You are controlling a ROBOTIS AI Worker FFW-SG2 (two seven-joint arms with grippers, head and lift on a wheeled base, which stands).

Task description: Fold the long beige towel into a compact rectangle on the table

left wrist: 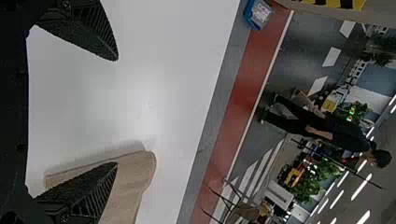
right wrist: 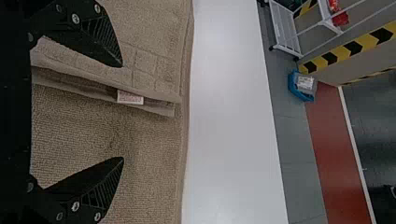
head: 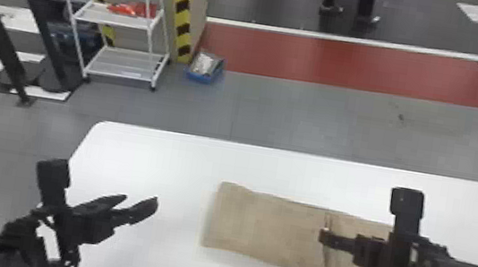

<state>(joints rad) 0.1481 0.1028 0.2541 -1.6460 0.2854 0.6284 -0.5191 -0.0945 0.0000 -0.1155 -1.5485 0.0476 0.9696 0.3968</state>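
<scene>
Head view has the towel on the surface, right of centre, apparently partly folded but a long strip, with edges crossing it; at least one shortening fold seems left. The left claw hangs open to its left; the right claw is open over it.

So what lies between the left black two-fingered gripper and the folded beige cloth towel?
In the head view, the stretch between the left gripper and the beige towel is just bare, smooth white tabletop.
</scene>
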